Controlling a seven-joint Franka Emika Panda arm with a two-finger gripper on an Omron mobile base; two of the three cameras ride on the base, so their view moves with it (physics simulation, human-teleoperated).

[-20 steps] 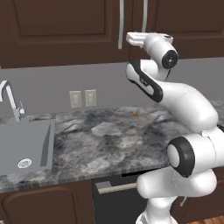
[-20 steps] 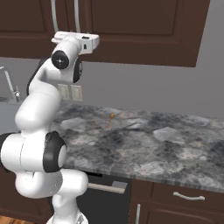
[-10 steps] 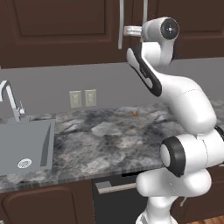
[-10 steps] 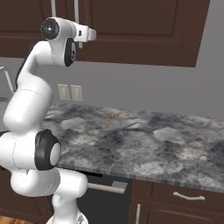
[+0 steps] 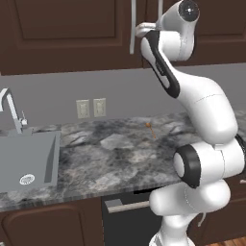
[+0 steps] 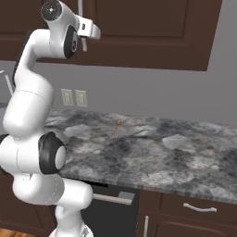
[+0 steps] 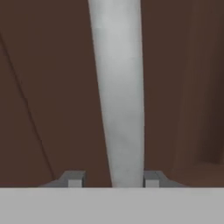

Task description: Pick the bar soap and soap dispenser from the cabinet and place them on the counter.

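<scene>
1. A grey and black marbled counter (image 5: 120, 153) is seen running along a grey wall, with a grey sink (image 5: 26, 161) set into its left end and a curved faucet (image 5: 12, 110) behind the sink.
2. Two pale wall outlets (image 5: 91, 108) are mounted on the wall above the stone; a tiny orange speck (image 5: 148, 125) lies on the counter near the wall, too small to be identified.
3. Dark brown lower cabinets are placed under the counter, with a dark appliance front bearing a silver bar (image 5: 127, 205) between them.
4. The dark brown wall cabinet (image 5: 67, 33) is hung above the counter, its panelled doors shut, so its inside is hidden and neither soap item can be made out.
5. The cabinet's silver bar handle (image 7: 118, 87) is mounted with its long axis vertical at the door edge; in the hand view it runs from top to bottom, slightly slanted.
6. The gripper (image 7: 113, 179) is raised to the handle, and its two finger tips (image 7: 73, 179) are seen just beside the bar on either side, the jaws narrowed around it; whether the pads are actually pressed on the metal cannot be told.
7. In the left base view the gripper (image 5: 139, 31) is largely covered by the arm's own wrist; the handle's top is cut off by the frame edge.
</scene>
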